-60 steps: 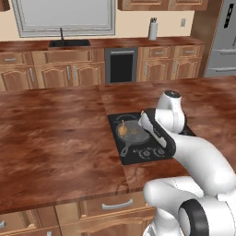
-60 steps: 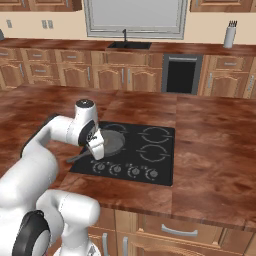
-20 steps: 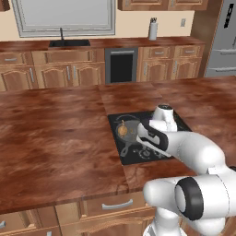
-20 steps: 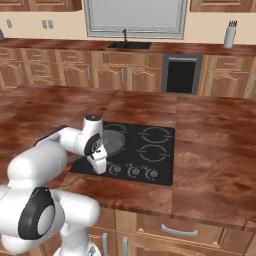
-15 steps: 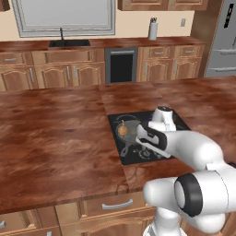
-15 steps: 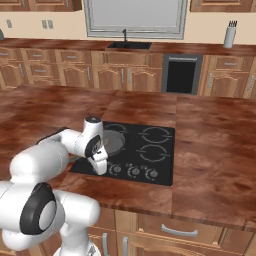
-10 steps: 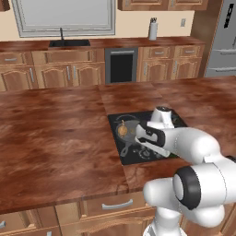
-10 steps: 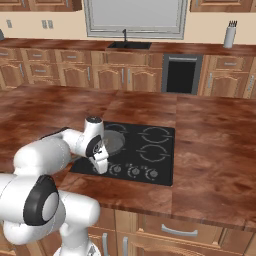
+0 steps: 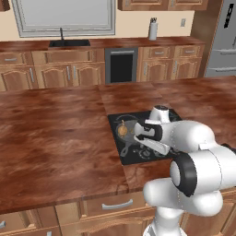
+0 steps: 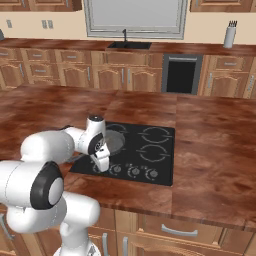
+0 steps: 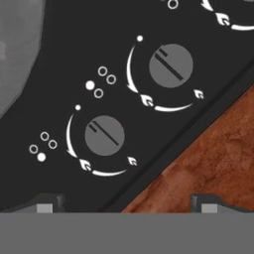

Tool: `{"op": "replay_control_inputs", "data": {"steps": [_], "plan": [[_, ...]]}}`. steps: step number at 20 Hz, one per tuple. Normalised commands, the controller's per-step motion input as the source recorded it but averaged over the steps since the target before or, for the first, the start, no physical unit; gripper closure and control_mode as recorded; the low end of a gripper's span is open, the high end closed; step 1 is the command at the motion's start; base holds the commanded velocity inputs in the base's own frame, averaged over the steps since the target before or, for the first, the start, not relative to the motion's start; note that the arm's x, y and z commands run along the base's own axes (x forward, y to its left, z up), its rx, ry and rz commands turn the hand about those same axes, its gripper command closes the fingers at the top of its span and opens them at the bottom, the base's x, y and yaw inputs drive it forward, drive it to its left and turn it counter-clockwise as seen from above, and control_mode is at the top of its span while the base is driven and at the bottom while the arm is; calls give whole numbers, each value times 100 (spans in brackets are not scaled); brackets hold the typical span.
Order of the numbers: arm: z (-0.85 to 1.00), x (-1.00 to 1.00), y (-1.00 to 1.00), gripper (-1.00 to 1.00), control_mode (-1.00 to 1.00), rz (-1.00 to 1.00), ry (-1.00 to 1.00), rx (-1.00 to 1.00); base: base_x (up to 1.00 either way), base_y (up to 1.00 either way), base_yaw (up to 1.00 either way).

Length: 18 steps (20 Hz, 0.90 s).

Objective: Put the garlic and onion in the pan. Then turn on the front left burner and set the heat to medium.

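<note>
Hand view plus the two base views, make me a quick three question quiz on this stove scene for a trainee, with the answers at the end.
1. True or false: the gripper is shut on a knob.
2. In the hand view, how many full control knobs show? A) one B) two C) four
3. Fill in: in the left base view, the onion lies in the ____.

Key
1. False: the fingertips stand wide apart, above the cooktop edge.
2. B: the nearer knob and the farther knob.
3. pan.

A reddish-brown wooden island counter (image 9: 55, 133) carries a flat black cooktop (image 10: 150, 150); the grey pan (image 9: 130, 128) sits on the cooktop.
</note>
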Motion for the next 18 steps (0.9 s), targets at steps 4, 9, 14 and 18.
{"op": "replay_control_inputs", "data": {"steps": [4, 9, 14, 18], "plan": [[-17, 0, 0, -100, -100, 0, 0, -3, 0, 0, 0], [-16, 0, 0, -100, -100, 0, 0, -4, 0, 0, 0], [-7, 0, 0, -100, -100, 0, 0, -2, 0, 0, 0], [-5, 0, -2, -100, -100, 1, 0, 0, 0, 0, 0]]}}
